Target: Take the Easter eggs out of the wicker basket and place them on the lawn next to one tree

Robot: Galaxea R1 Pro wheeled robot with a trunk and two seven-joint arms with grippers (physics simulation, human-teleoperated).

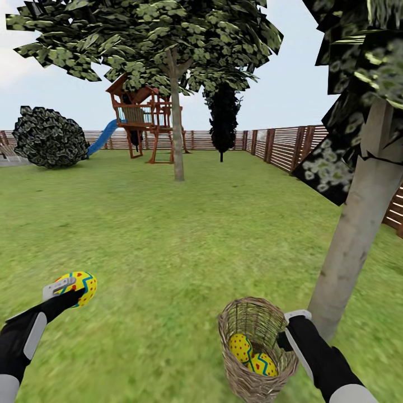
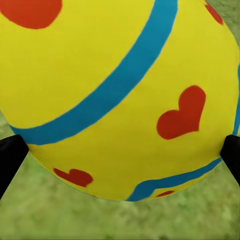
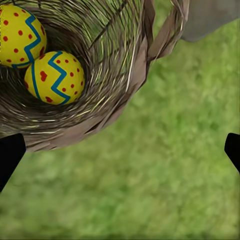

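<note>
Left tool (image 1: 66, 292) clamped on Easter egg (image 1: 78, 286); right wrist view shows right tool's fingertips (image 3: 10, 155) apart beside wicker basket (image 3: 100, 110) holding two eggs (image 3: 54, 77), tree trunk (image 1: 358, 224) near.

Left arm: reaches forward at the lower left of the head view, black forearm angled up toward the middle.
Left gripper (image 1: 71, 291): closed around 1 yellow egg (image 1: 78, 286); in the left wrist view its 2 dark fingertips (image 2: 11, 157) sit against the egg's opposite sides.
Right arm: comes in from the lower right, black forearm pointing up and left.
Right gripper (image 1: 285, 336): fingertips (image 3: 10, 155) spread wide apart, nothing between them.
</note>
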